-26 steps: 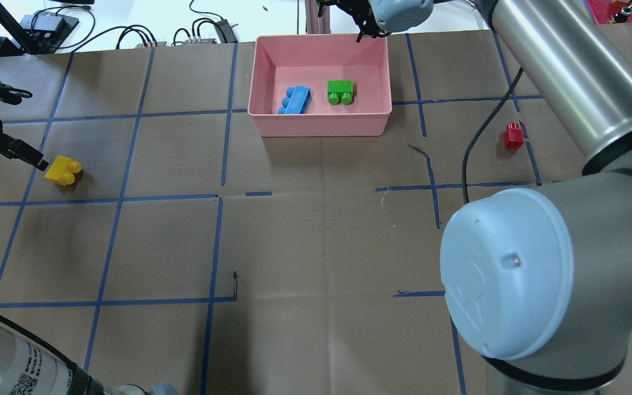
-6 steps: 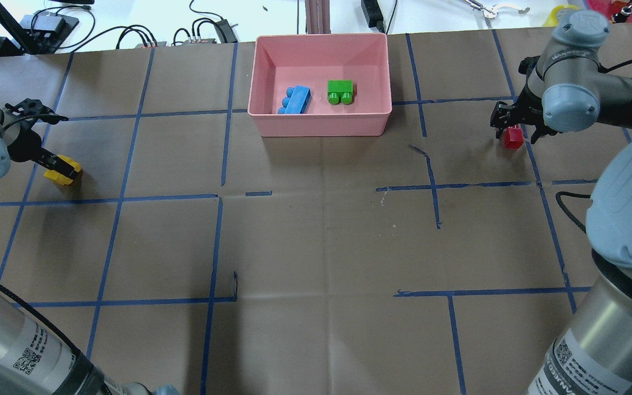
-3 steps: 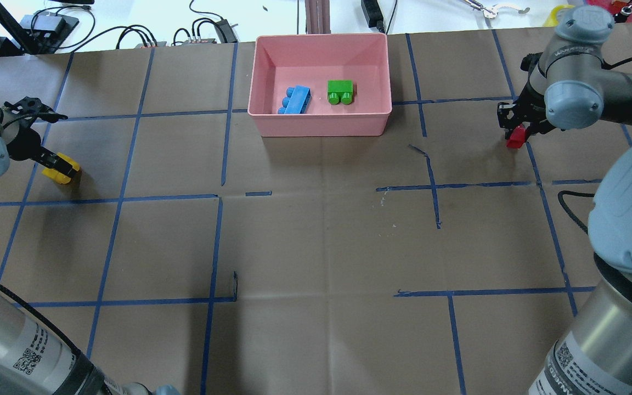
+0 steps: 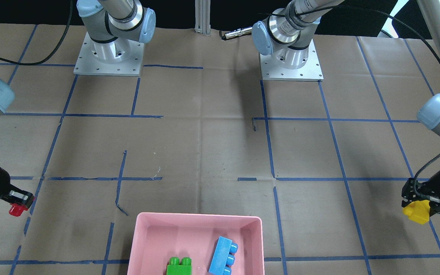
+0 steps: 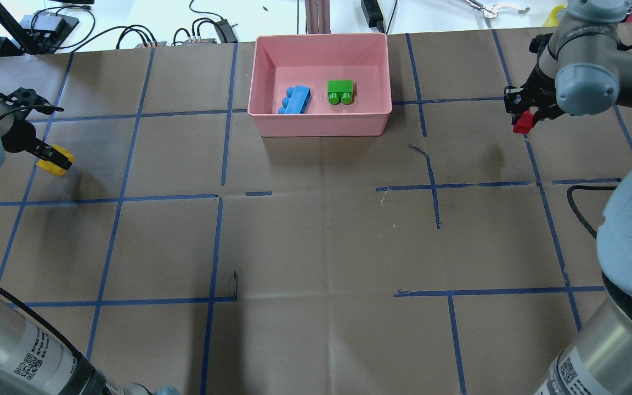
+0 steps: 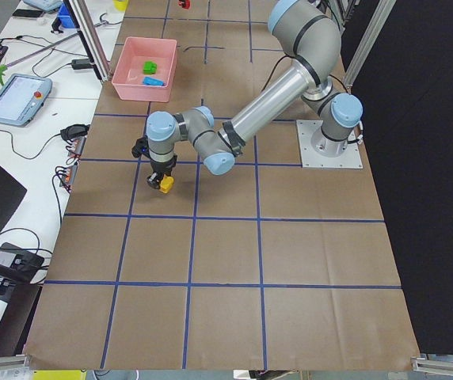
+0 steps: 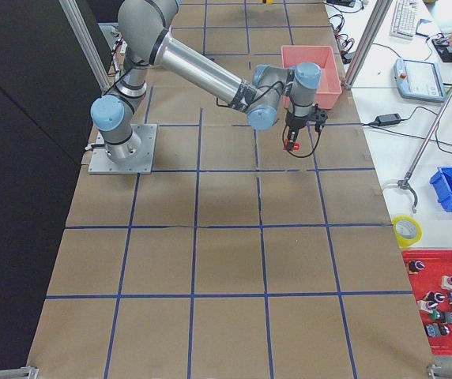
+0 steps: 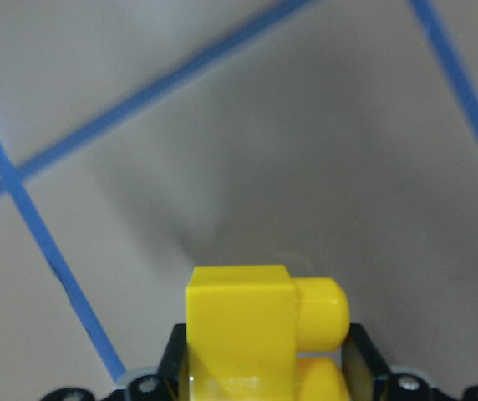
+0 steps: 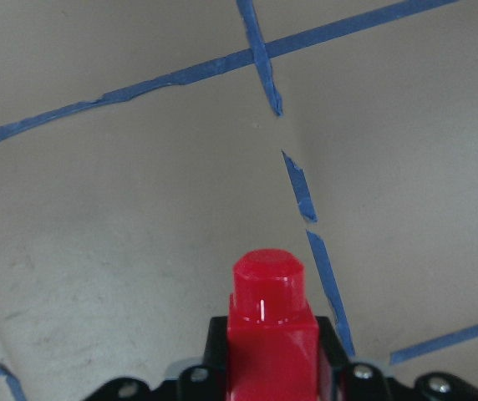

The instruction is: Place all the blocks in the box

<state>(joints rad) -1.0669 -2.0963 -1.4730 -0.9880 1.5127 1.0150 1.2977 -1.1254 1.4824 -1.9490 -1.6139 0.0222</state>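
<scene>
left gripper (image 5: 52,162): clamped on the yellow brick (image 8: 247,322) – one finger on its flat underside, the other on the stud ends, studs poking out sideways.
right gripper (image 5: 523,122): pinched shut on the red brick (image 9: 271,326), single stud pointing away from the wrist cam.
yellow brick spot: well in from the tabletop's (image 5: 316,241) left edge, far half. Shadow sits off to one side, so prob lifted clear of the paper.
red brick spot: well in from the right edge, far half, shadow well apart from it – def in the air imo.
handling: hard hollow plastic, so v. light and stiff w/ no squish. Smooth walls = a bit slippery, esp. the tiny red one b/c there's little face to press on. Not fragile, a drop won't hurt it, but it could bounce.
where to grab: the flat opposite walls, not the round studs. Only the right grip looks like that already.
box (image 5: 321,125): at the far edge, approx mid-tabletop, well apart from both grippers.
already in: blue brick (image 5: 295,100) and green brick (image 5: 340,91), side by side on the box floor, not touching.
to go: carry both in over the rim and release low.
</scene>
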